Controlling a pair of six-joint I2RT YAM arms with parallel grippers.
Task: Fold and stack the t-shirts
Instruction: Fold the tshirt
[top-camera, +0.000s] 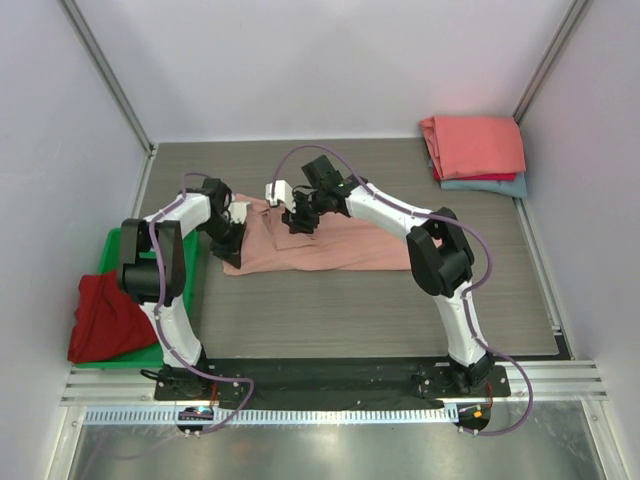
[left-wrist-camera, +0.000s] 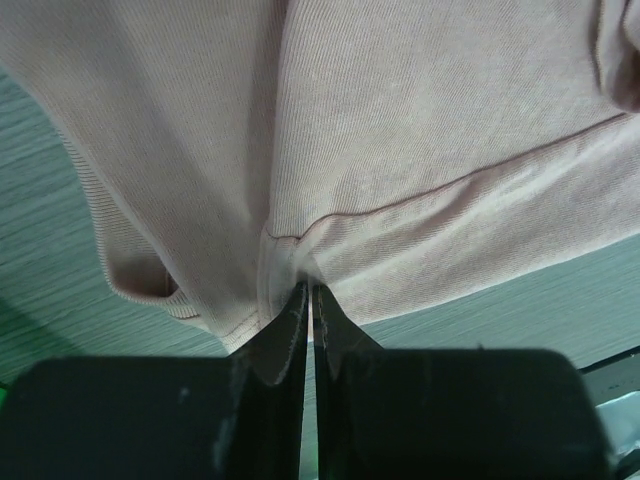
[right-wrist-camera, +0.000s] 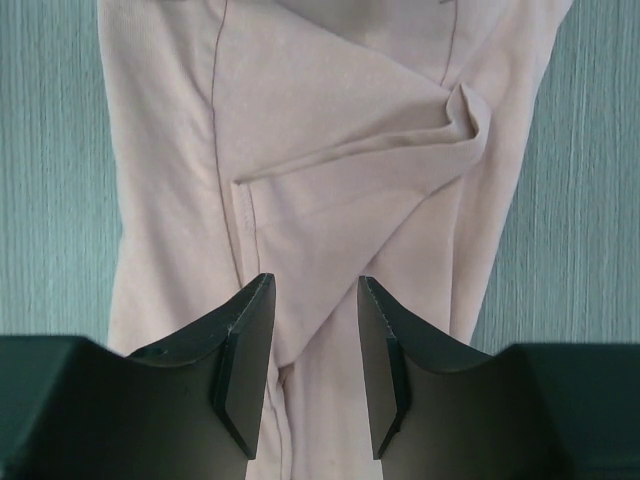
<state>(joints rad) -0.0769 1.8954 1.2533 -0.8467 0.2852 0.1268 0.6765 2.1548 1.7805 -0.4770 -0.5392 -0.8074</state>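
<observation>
pink tee (top-camera: 335, 250) lies spread and part-folded on the table (top-camera: 380, 310), left of centre, nearer the far edge. left gripper (left-wrist-camera: 310, 292) is pinched tight on the hem at the tee's left end. right gripper (right-wrist-camera: 315, 290) hangs over the tee's middle w/ jaws apart, clamping nothing.

step in hand, i'd say: the next fold of the pink tee. to do it well:
- right gripper needs its own pinch on a matching edge before any lift
- get every layer in the bite, else 1 slips & the fold goes skew
- lift both ends level, keep the cloth taut betw. them
- lay edge on edge, let go only once it's flat

count:
- 1 pink tee
- 1 red tee (top-camera: 105, 320), crumpled, on 1 green tray (top-camera: 110, 243) at the table's left edge
- 1 folded pile (top-camera: 475, 145) in the far right corner: coral on top, blue-grey at bottom, a darker red edge betw., so prob. 3 tees
- 2 arms
</observation>
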